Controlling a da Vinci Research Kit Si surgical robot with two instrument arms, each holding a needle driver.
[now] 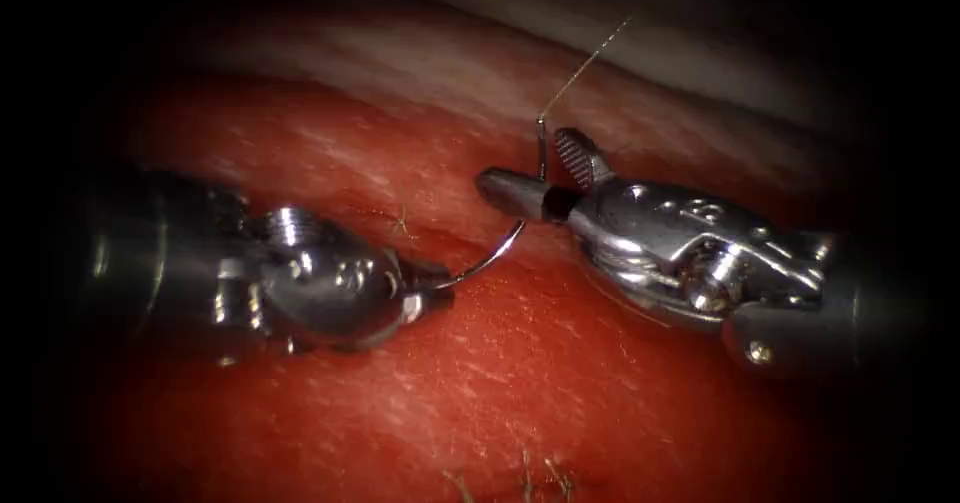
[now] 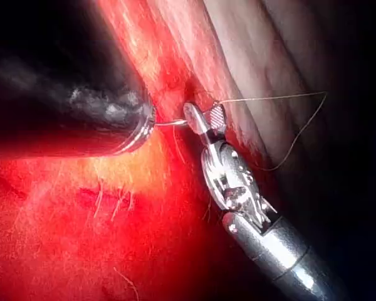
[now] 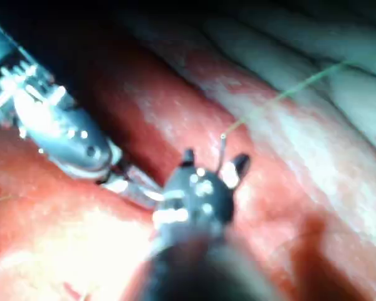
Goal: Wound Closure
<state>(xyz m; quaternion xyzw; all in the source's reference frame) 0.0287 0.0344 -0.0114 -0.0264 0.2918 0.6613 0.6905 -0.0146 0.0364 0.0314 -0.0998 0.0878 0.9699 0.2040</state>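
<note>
The curved needle [image 1: 505, 243] hangs above the red tissue [image 1: 520, 383], not in it. My left tool [image 1: 435, 288] comes in from the left and is shut on the needle at one end of its curve. The right tool [image 1: 525, 160] stands open around the needle's upright part near the thread end, one ribbed jaw face showing. Thread [image 1: 585, 63] runs from the needle's top end up and to the right. In the left wrist view the needle [image 2: 172, 123] bridges the left tool [image 2: 151, 122] and the right tool [image 2: 203, 116]. In the right wrist view the needle [image 3: 221, 147] rises between the right tool's jaws [image 3: 214, 160].
Pale tissue [image 1: 640, 53] forms a ridge behind the tools. Short cut thread ends [image 1: 402, 223] lie on the tissue between the tools, and more thread ends [image 1: 525, 473] near the front. The thread [image 2: 288, 125] loops over the pale tissue. The left tool [image 3: 56, 132] sits beside the right one.
</note>
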